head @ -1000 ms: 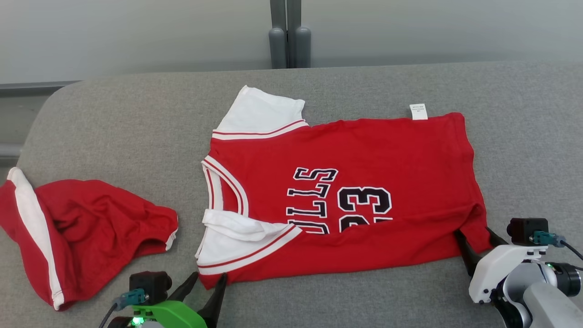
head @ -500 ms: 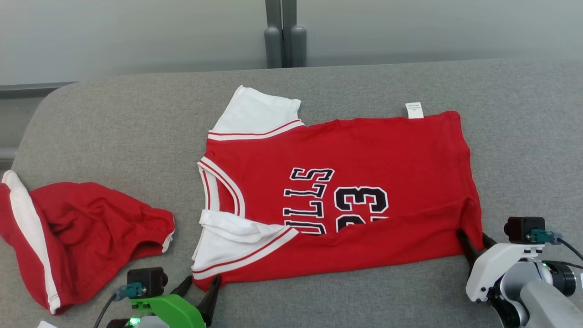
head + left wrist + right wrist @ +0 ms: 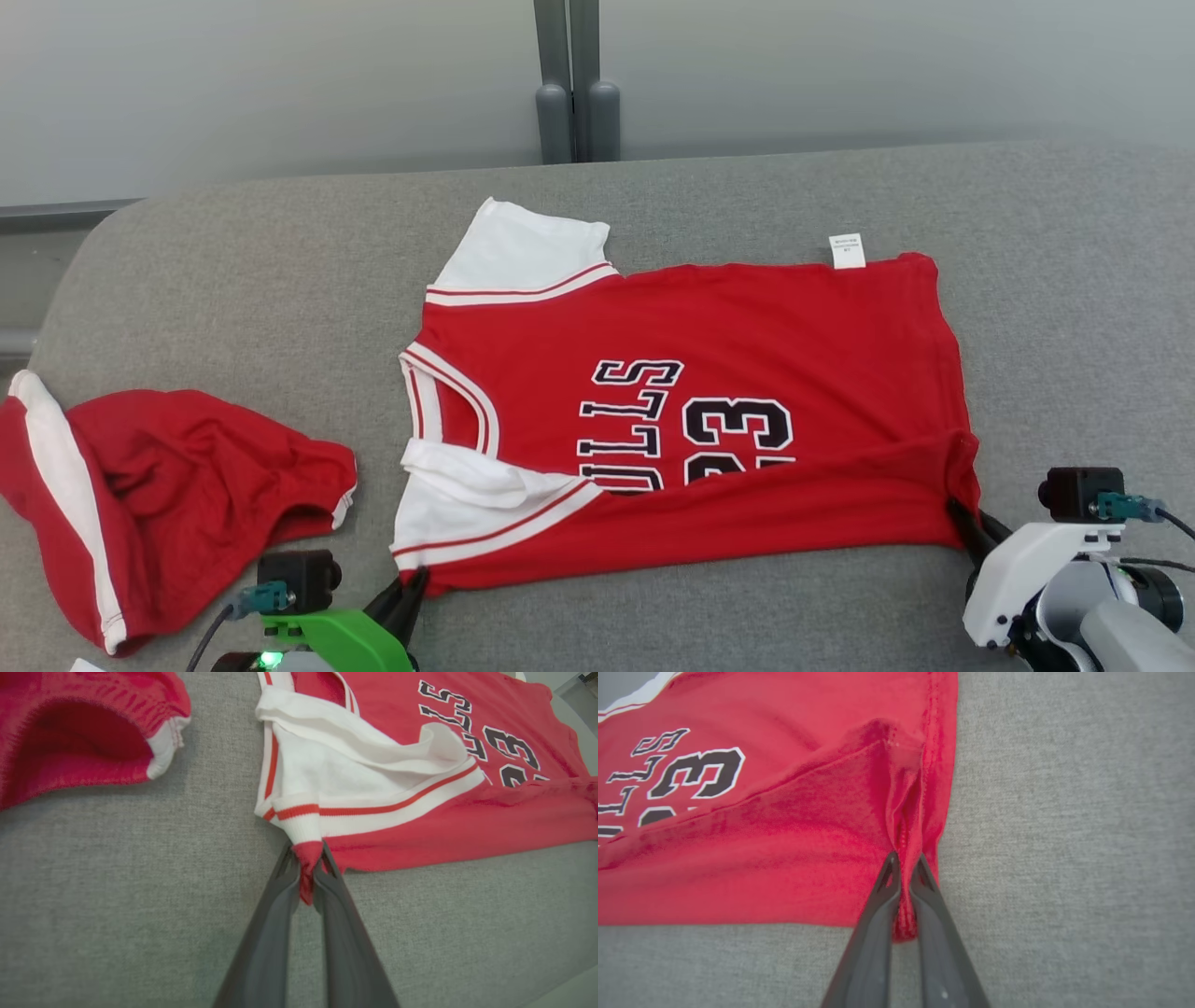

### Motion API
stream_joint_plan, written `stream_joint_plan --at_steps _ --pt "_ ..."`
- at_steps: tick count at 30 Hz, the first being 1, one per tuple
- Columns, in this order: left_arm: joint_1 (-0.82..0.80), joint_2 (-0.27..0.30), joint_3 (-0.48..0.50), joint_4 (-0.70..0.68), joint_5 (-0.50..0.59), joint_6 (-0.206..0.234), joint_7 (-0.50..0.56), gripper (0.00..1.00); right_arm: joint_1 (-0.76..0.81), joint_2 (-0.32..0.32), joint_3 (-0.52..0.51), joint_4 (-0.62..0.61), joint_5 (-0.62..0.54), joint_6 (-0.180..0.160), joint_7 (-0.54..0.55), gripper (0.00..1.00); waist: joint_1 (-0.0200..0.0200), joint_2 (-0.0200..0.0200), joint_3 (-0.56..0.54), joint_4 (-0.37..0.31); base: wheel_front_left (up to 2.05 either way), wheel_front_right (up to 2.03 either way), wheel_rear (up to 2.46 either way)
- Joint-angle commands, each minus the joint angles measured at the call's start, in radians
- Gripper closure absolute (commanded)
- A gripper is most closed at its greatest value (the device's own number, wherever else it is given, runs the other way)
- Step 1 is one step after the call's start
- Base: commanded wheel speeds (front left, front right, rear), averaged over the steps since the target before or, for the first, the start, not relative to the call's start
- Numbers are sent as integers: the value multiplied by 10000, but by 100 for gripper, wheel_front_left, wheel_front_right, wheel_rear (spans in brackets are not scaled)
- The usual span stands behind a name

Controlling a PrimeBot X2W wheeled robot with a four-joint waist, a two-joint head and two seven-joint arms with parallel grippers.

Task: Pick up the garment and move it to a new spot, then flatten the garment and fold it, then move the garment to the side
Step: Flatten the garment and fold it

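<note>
The left fingers are pressed together on a small red corner of the jersey just below its white, red-striped sleeve band, the cloth bunched into a narrow tuck between them. The right fingers are likewise clamped on the jersey, at the near corner of the hem, where the fabric gathers into upright creases running away from the tips. In the head view the left fingers sit at the jersey's near left corner and the right fingers at its near right corner. The jersey lies spread across the middle of the grey fabric worktop, collar toward the robot's left and hem toward its right. Its near edge is turned up over the lower part of the black lettering. A white label sticks out at the far edge. Red shorts with a white stripe lie crumpled well to the left, apart from the jersey.
</note>
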Motion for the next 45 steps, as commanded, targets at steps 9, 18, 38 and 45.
stream_joint_plan --at_steps 9,18,38,45 --pt "1618 934 25 -1713 -246 614 1232 100 1536 -774 -369 -1193 254 -27 921 100 0 0 -384 -243 0 0 0" --pt "2548 1366 -14 -3229 -451 1111 2332 75 2813 -667 -1222 -2599 86 -24 2770 0 0 0 -354 -295 0 0 0" --pt "-1415 2177 212 -3930 167 342 2699 0 1356 657 -4115 -5180 -1815 -9 2716 0 0 0 936 -587 0 0 0" --pt "-4345 2164 -280 -2547 -310 -168 3379 0 -690 1241 -4363 -4218 -2475 -9 2514 0 0 0 2158 -873 0 0 0"
